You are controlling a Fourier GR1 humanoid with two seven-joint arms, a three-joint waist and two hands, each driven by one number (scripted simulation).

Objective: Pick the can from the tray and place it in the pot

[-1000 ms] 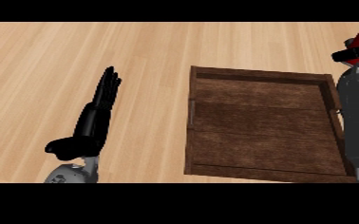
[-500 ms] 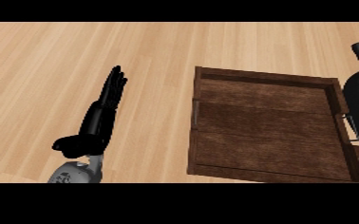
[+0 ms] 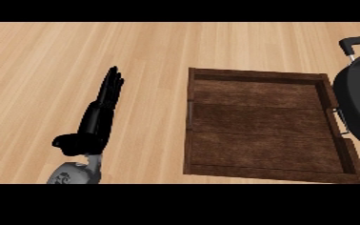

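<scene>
Tray (image 3: 264, 124) lies beside pot (image 3: 349, 95), cut off at right.

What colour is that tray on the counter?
The tray is dark brown wood with a plank grain, seen best in the head view.

Light wood-plank counter (image 3: 105, 47). Dark brown wooden tray (image 3: 262, 167) sits flat toward the counter's right side, rim raised all round. Black pot (image 3: 349, 95) at the counter's right edge, just beside the tray, mostly cut off.
</scene>
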